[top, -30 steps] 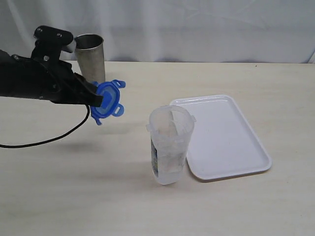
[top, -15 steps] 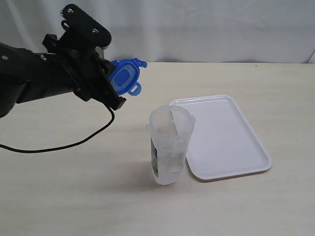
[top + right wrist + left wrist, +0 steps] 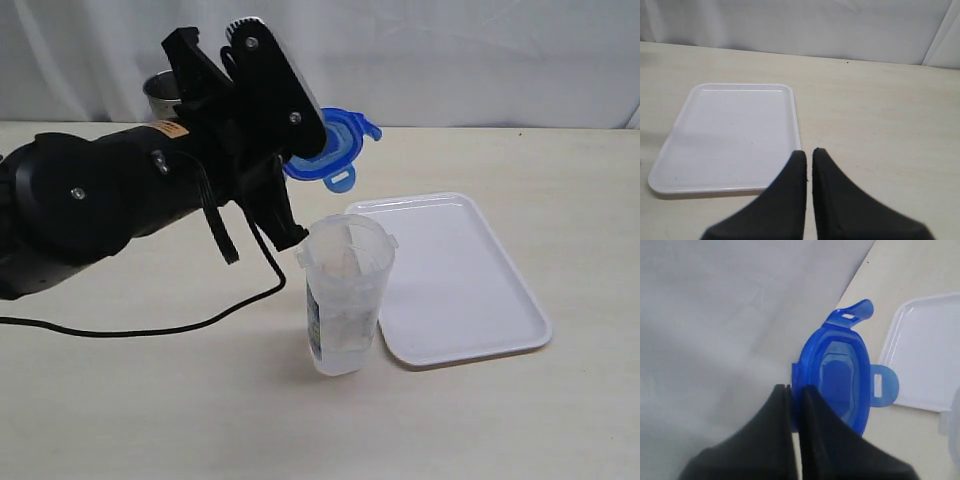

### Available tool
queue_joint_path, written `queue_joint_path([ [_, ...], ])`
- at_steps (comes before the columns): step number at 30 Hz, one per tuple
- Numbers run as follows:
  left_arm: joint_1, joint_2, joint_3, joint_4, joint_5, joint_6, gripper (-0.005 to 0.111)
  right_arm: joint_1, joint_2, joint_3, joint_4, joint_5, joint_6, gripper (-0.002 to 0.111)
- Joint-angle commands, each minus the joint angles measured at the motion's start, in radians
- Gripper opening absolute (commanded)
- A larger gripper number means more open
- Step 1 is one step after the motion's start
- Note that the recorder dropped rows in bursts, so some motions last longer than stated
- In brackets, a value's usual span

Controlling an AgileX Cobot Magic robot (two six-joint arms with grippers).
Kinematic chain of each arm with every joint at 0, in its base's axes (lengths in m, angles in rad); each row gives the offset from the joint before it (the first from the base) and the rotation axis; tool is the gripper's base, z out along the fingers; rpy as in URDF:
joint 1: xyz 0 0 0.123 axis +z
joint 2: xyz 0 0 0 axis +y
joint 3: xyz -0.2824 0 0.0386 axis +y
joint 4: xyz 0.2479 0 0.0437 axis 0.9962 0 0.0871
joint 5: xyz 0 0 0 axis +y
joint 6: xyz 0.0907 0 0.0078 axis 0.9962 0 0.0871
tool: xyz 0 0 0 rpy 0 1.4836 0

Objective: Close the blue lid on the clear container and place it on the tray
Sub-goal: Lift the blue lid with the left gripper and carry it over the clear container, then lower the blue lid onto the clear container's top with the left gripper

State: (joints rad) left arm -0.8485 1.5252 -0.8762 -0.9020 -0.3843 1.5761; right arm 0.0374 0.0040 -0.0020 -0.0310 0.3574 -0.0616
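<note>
My left gripper (image 3: 796, 388) is shut on the rim of the blue lid (image 3: 840, 375), which it holds on edge in the air with its side flaps sticking out. In the exterior view the blue lid (image 3: 325, 150) hangs above and just behind the clear container (image 3: 345, 295), apart from it. The container stands upright and open on the table, left of the white tray (image 3: 450, 280). My right gripper (image 3: 809, 152) is shut on nothing, well above the table beside the tray (image 3: 730, 135). It does not show in the exterior view.
The grey steel cup (image 3: 165, 92) stands at the back left, mostly hidden behind my left arm. A black cable (image 3: 150, 328) trails across the table on the left. A white curtain backs the table.
My left arm has risen and swung right with the blue lid, from near the steel cup to above and behind the clear container. The container and the tray have not moved.
</note>
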Motion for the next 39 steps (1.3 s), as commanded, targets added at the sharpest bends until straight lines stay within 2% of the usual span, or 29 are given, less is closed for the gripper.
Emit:
queue_joint_path([
  [1,-0.015,-0.007,0.002,0.030,0.003,0.003,0.000,-0.004,-0.004,0.002,-0.003,-0.002,-0.004,0.005],
  [5,-0.015,-0.007,0.002,0.060,0.070,0.005,0.000,-0.004,-0.004,0.002,-0.003,-0.002,-0.004,0.005],
  [13,-0.015,-0.007,0.002,0.238,0.095,0.027,0.000,-0.004,-0.004,0.002,-0.003,-0.002,-0.004,0.005],
  [16,-0.015,-0.007,0.002,0.240,0.095,0.027,0.000,-0.004,-0.004,0.002,-0.003,-0.002,-0.004,0.005],
  [22,-0.015,-0.007,0.002,0.238,0.109,0.227,0.000,-0.004,-0.004,0.002,-0.003,-0.002,-0.004,0.005],
  [27,-0.015,-0.007,0.002,0.238,0.081,0.232,0.000,-0.004,-0.004,0.002,-0.003,-0.002,-0.004,0.005],
  [32,-0.015,-0.007,0.002,0.236,-0.013,0.232,0.000,-0.004,-0.004,0.002,-0.003,-0.002,-0.002,0.005],
  [36,-0.015,-0.007,0.002,0.236,-0.008,0.232,0.000,-0.004,-0.004,0.002,-0.003,-0.002,-0.002,0.005],
  [39,-0.052,-0.007,0.002,0.203,-0.014,0.232,0.000,-0.004,-0.004,0.002,-0.003,-0.002,-0.002,0.005],
])
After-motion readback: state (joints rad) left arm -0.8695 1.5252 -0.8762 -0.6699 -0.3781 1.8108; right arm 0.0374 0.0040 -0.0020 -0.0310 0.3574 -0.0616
